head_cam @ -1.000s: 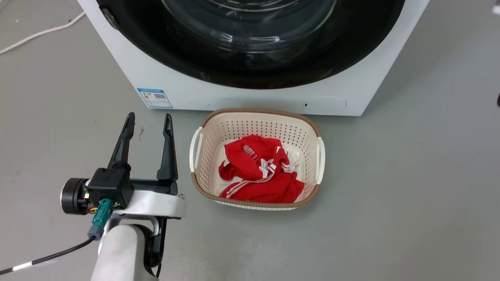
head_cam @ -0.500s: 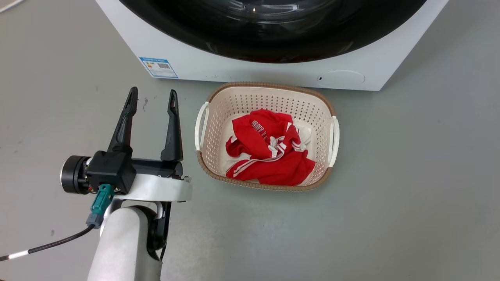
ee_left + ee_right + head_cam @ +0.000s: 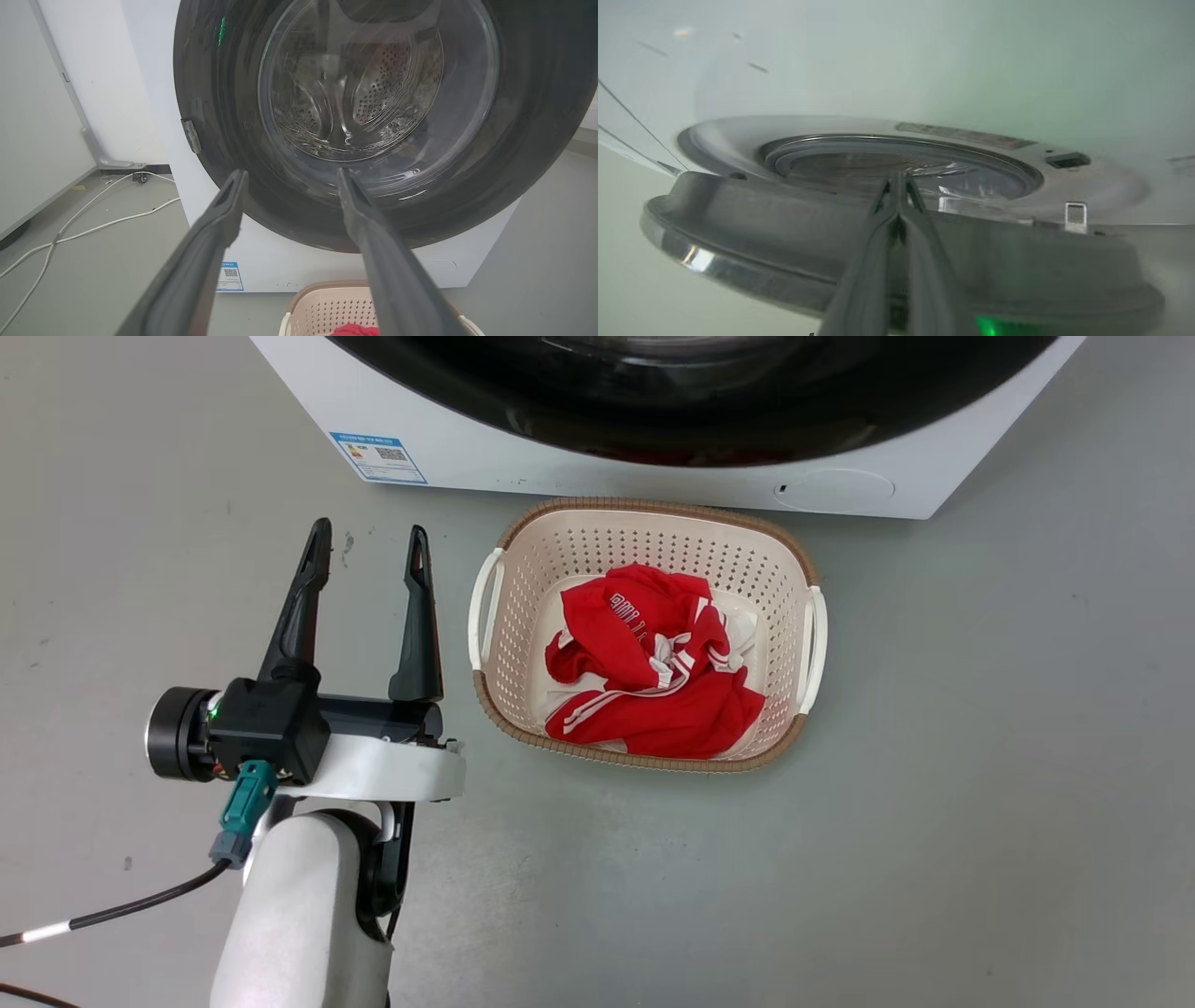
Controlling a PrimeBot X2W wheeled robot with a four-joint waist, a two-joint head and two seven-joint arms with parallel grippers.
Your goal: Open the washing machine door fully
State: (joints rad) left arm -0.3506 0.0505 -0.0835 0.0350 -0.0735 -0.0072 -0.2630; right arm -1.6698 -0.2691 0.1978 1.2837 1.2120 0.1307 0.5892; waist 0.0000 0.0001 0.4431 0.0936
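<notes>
At the far left the left gripper [image 3: 369, 532] hangs over the grey floor [image 3: 980, 756], its two dark fingers spread wide with nothing between them, pointing toward the washing machine [image 3: 523, 467] and its blue label [image 3: 378, 457]. The washing machine door [image 3: 532, 140] covers most of the machine's front. It is a glossy black ring around a bulging glass bowl [image 3: 373, 84], and a small metal fitting [image 3: 192, 136] on its left rim is probably the hinge. Just in front of the machine's base sits a cream laundry basket [image 3: 644, 537] holding a red garment [image 3: 653, 681], and right of that is the round cap [image 3: 834, 488]. On the right, the right gripper [image 3: 899, 179] has its fingers pressed together, tips touching and nothing visibly pinched, lying across the door's rim near the latch hook [image 3: 1075, 216]. There the door stands a little off the machine's front, so it is ajar, not fully open. I judge the door rigid, fairly heavy and slick, free to swing only about its hinge, so it is best hooked behind the latch-side rim, never by the glass
</notes>
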